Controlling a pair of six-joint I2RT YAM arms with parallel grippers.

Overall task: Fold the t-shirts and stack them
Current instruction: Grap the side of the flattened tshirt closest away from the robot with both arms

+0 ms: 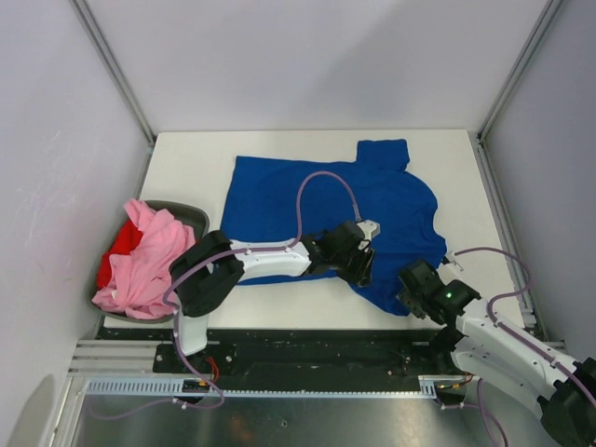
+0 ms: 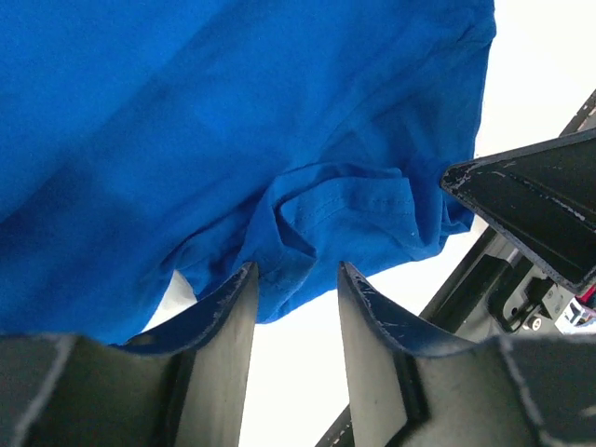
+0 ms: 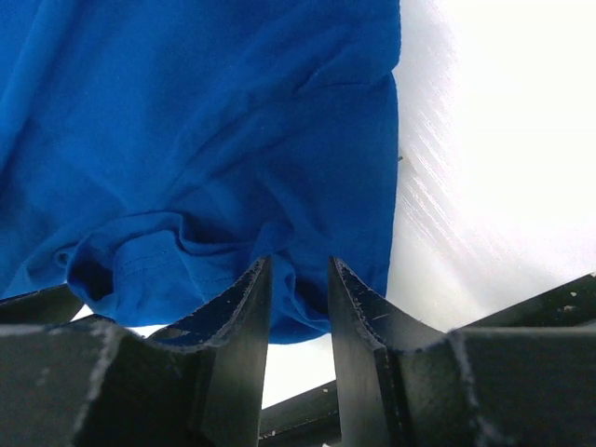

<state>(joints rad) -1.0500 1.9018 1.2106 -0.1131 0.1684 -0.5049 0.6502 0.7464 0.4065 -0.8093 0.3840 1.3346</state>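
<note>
The left pincer (image 2: 296,272) is held with its two dark fingers (image 2: 228,317) apart, and a gap can be seen between them. A bunched bit of the edge of the royal blue soft cloth t-shirt (image 1: 279,196) is seen right at the tips and partly between them. The right pincer (image 3: 298,265) is held the same way: its fingers (image 3: 358,326) are apart with a smaller gap, and a rolled bit of the blue edge is seen hanging between the tips. Both pincers are placed low at the near side of the blue t-shirt, close to the near edge of the flat white table (image 1: 186,168). The left pincer is reached across to the middle of that edge, and the right pincer is found just beside it, nearer the right corner. The blue t-shirt is spread out in the middle of the table, and one sleeve is pointed toward the far right corner. At the left edge of the table a grey round-cornered basket (image 1: 191,212) is set. In it a light pink cloth t-shirt (image 1: 149,256) is piled in a loose heap, and a red cloth t-shirt (image 1: 116,256) is tucked under it at the left side.
</note>
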